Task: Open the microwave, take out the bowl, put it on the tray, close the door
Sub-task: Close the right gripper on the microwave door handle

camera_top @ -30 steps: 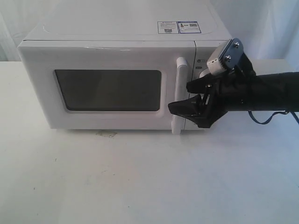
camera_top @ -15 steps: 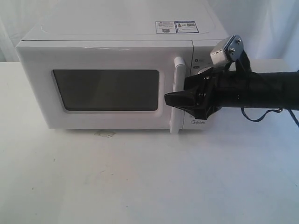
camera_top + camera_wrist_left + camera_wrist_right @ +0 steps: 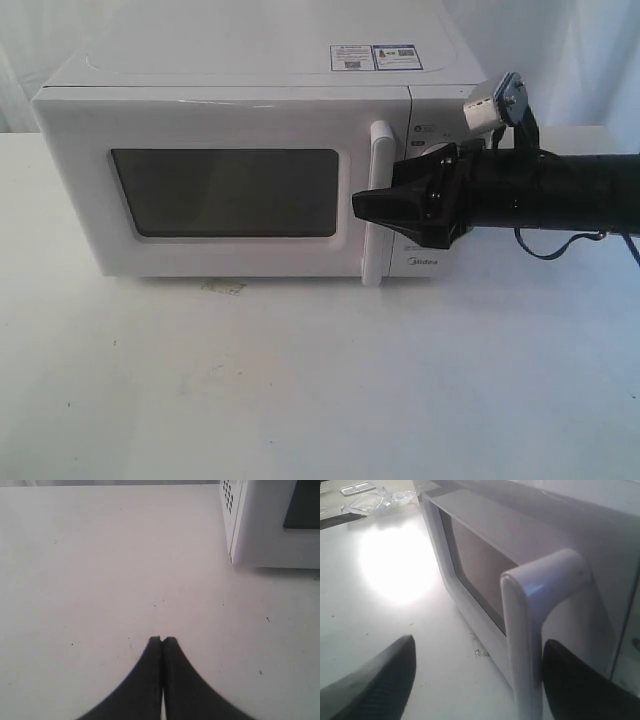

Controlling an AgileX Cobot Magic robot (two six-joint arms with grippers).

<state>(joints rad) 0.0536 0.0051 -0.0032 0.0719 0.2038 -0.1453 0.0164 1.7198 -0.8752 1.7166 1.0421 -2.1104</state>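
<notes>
In the exterior view, the microwave (image 3: 230,170) sits on the white table (image 3: 300,380) with its door (image 3: 220,120) shut. The right gripper (image 3: 372,203) reaches in level from the right, one dark finger lying across the front of the vertical bar handle (image 3: 380,150). The arm hides the dial panel. I count one microwave, one door, one handle, one dark window (image 3: 228,193) and two stickers (image 3: 376,57) on top. I see no bowl and no tray, so I take the bowl to be behind the closed door.

In the left wrist view, the left gripper (image 3: 162,641) hangs over bare table with its fingers pressed together, holding nothing. One corner of the microwave (image 3: 260,530) is well apart from it.

In the right wrist view, the jaws of the right gripper (image 3: 479,645) stand wide, with the handle (image 3: 525,645) between them. It is close to one finger (image 3: 580,680) and well clear of the other (image 3: 375,680), so nothing is clamped yet.

The bar looks like stiff, glossy plastic, so I expect it to be slippery. I'd grip it mid-length and pull steadily. I expect the latch to resist, and the box, which I judge fairly light, could slide on the table.
</notes>
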